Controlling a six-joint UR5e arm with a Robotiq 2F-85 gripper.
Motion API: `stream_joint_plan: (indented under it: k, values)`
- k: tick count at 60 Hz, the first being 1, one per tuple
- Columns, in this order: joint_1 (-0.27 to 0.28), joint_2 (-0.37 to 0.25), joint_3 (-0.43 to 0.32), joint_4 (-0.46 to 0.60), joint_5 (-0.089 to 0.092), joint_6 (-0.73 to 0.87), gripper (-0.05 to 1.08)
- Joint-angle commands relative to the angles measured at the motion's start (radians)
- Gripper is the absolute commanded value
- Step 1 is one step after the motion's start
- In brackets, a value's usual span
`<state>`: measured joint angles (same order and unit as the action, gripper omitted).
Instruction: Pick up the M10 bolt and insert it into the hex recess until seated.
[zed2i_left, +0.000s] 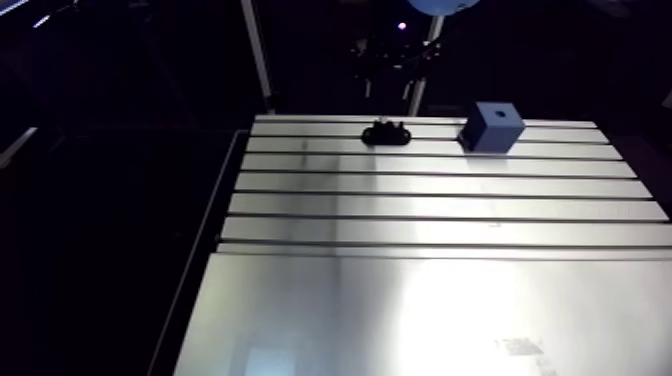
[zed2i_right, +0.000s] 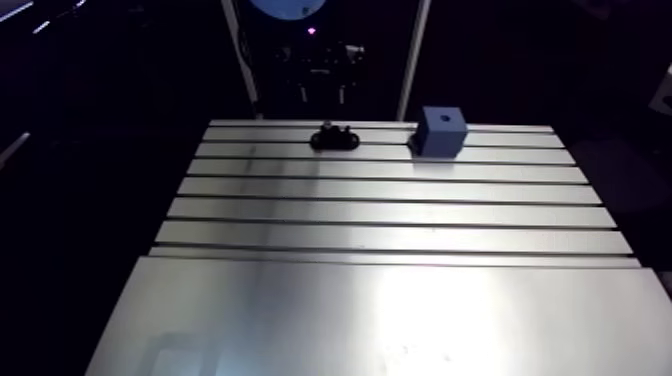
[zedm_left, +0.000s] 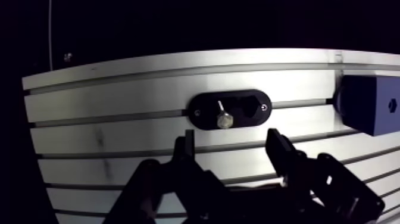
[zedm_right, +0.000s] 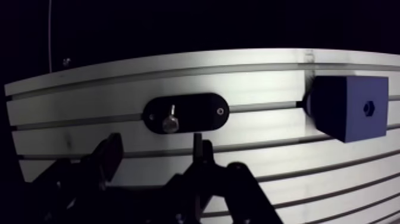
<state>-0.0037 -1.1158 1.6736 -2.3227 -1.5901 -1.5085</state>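
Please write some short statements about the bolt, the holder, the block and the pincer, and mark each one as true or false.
1. The bolt sits in the black oval holder. True.
2. The pincer is shut on the bolt. False: its fingers are apart and hold nothing, and the bolt lies ahead of them.
3. The blue block shows a hex recess in one face. True.
4. The holder touches the blue block. False: bare table shows between them.
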Motion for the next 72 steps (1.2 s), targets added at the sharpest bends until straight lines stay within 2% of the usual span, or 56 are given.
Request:
stream_joint_plan:
  k: [1,72]
  values:
    - [-0.001,0.018,-0.001,-0.013,0.016,-0.003,0.37]
    - [-0.001,0.063,0.001,-0.039,0.008,-0.109,0.4]
